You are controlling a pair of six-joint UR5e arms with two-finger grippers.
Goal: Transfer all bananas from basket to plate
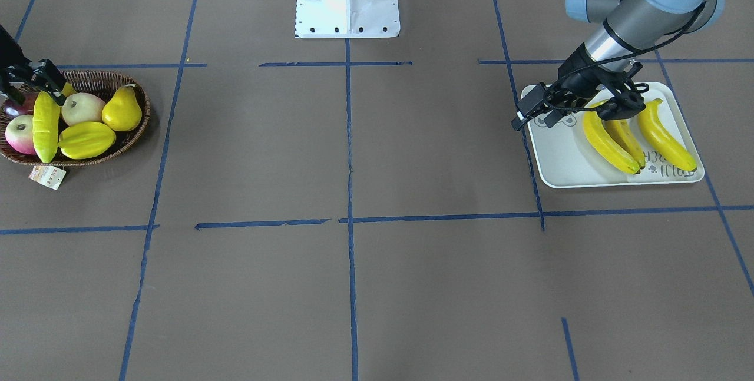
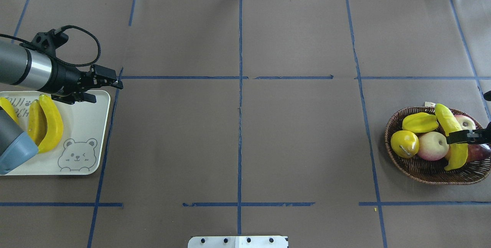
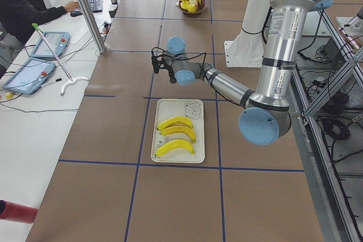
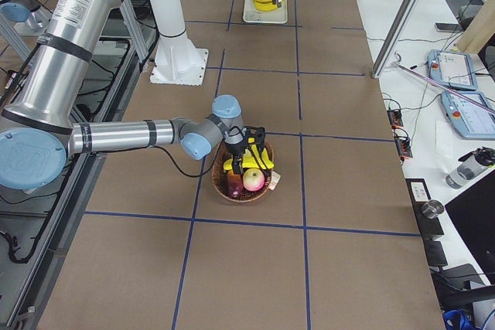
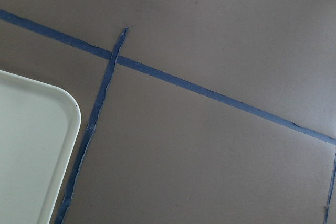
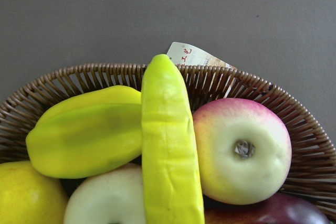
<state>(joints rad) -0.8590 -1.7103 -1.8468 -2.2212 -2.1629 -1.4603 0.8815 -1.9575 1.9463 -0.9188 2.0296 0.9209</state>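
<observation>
Left gripper: fingers spread wide, nothing between them. It hangs over the far corner of the plate, on the side toward table centre. The left wrist cam shows only that plate corner and brown table with blue tape lines. Three bananas lie side by side on the plate's outer half, clear of the bear print. The fourth banana is in the basket at the other end of the table, lying on top of the other fruit, with its far tip at the rim by the paper tag. Right gripper is just starting to close, still wide open, around that banana about mid-length; the right wrist cam has the banana running straight out from bottom centre. Beside it in the basket are a starfruit, a pear and an apple.
</observation>
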